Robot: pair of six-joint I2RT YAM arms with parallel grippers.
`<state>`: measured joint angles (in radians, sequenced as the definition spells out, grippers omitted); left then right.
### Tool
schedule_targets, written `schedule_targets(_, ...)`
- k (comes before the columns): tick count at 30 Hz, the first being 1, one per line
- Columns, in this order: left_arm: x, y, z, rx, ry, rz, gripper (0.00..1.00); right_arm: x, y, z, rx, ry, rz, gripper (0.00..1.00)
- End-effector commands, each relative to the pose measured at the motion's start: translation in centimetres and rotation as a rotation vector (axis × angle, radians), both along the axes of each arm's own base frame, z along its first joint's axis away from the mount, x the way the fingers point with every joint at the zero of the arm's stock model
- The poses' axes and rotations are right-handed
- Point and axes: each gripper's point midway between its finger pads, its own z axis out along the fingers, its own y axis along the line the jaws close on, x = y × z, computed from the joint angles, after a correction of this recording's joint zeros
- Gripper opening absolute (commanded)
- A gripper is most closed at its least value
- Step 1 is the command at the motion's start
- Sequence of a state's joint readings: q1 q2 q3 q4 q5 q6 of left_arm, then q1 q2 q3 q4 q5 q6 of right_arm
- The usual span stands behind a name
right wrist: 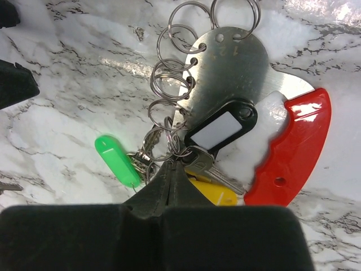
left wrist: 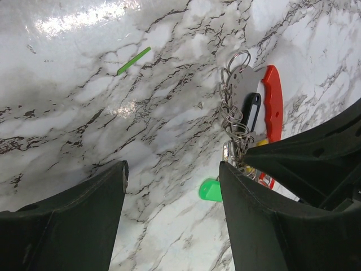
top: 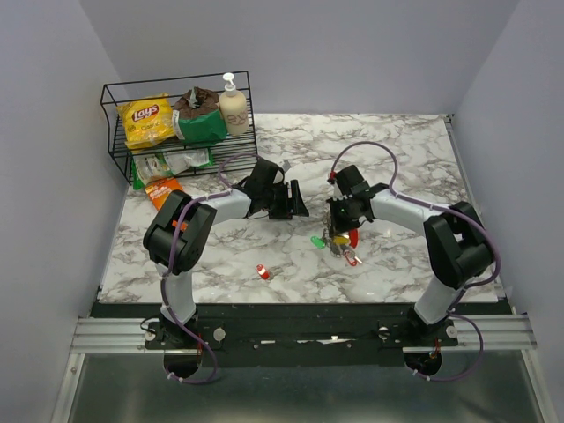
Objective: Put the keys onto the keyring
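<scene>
The keyring (right wrist: 293, 152) is a red curved grip on a silvery plate, with a chain of wire rings (right wrist: 169, 84). It lies on the marble right of centre (top: 352, 238). A green-headed key (right wrist: 115, 159), a yellow-headed one (right wrist: 217, 196), a bare silver key and a black tag hang bunched on the rings. My right gripper (right wrist: 174, 162) is shut, its tips pinching the wire rings where they bunch. My left gripper (left wrist: 172, 169) hovers open just left of the bundle, with only marble between its fingers and the green head (left wrist: 210, 190) by its right finger. A small red-and-white cylinder (top: 263, 271) lies alone nearer the front.
A black wire basket (top: 115, 132) at the back left holds a yellow chip bag (top: 147, 121), a green bag and a soap bottle (top: 233, 106). An orange packet (top: 163, 189) lies in front of it. A thin green sliver (left wrist: 133, 60) rests on the marble. Grey walls close three sides.
</scene>
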<state>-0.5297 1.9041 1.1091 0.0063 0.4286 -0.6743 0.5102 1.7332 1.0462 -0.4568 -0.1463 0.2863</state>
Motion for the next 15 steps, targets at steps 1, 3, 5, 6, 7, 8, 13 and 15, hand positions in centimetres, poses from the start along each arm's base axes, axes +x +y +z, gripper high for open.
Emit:
schedule_targets(1, -0.2, 0.3, -0.1, 0.011, -0.008, -0.008, 0.75, 1.1, 0.7, 3.4, 0.032, -0.095, 0.027, 0.01)
schedule_targets(3, -0.1, 0.3, 0.0, 0.016, -0.017, -0.006, 0.75, 1.0, 1.4, 4.9, 0.082, -0.122, 0.06, 0.01)
schedule_targets(5, -0.1, 0.4, 0.1, 0.018, -0.026, -0.012, 0.75, 0.4, 2.4, 5.6, 0.134, -0.128, 0.128, 0.01)
schedule_targets(6, 0.0, 0.3, 0.2, 0.015, -0.028, -0.015, 0.75, 0.1, 2.6, 5.6, 0.141, -0.131, 0.166, 0.01)
schedule_targets(7, -0.1, 0.3, 0.1, 0.014, -0.025, -0.017, 0.75, 0.0, 2.8, 5.5, 0.143, -0.127, 0.174, 0.01)
schedule_targets(8, -0.1, 0.3, 0.1, 0.014, -0.025, -0.019, 0.75, -0.1, 2.8, 5.3, 0.14, -0.123, 0.18, 0.08)
schedule_targets(13, -0.3, 0.0, 0.4, 0.002, -0.025, -0.029, 0.77, 1.0, 2.0, 5.5, 0.089, -0.16, 0.137, 0.46)
schedule_targets(15, -0.2, 0.0, 0.5, -0.003, -0.027, -0.026, 0.77, 1.8, 1.5, 5.8, 0.057, -0.192, 0.109, 0.5)
